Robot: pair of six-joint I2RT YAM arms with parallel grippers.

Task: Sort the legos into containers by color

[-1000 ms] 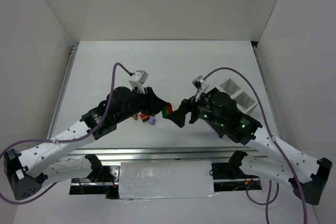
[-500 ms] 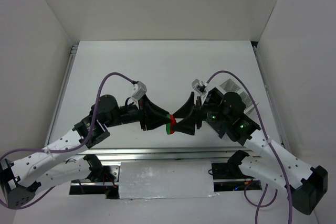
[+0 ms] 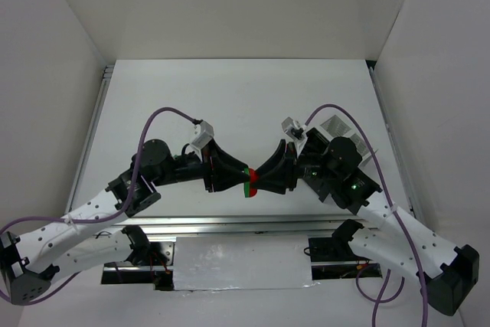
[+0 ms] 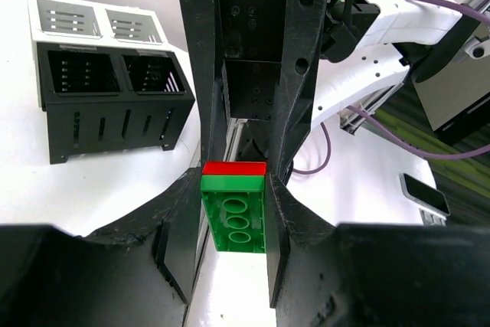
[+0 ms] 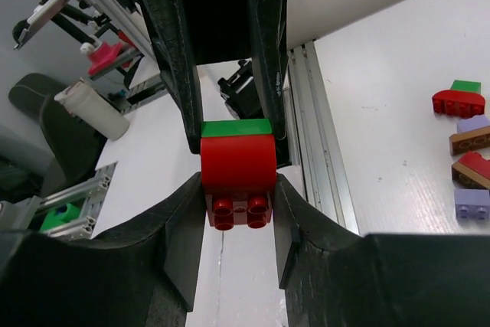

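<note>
The left gripper [image 4: 233,198] is clamped on the green brick [image 4: 233,223] and holds it in the air above the table [image 3: 230,97], between the two arms. The red brick [image 5: 237,160] is stuck to the far end of the green one, so the pair forms a single two-colour lump at the middle of the top view. The change is on the right. The right gripper [image 5: 238,189] stood wide a second ago and then came in around the lump. It has now closed, with its fingers pressed against the red brick's sides. Each colour therefore has its own grip, and I judge the next step to be pulling them apart, so each can go to its own cell. The containers [image 3: 346,134] sit at the right, behind the right arm, and other legos [image 5: 468,151] lie loose on the table.
</note>
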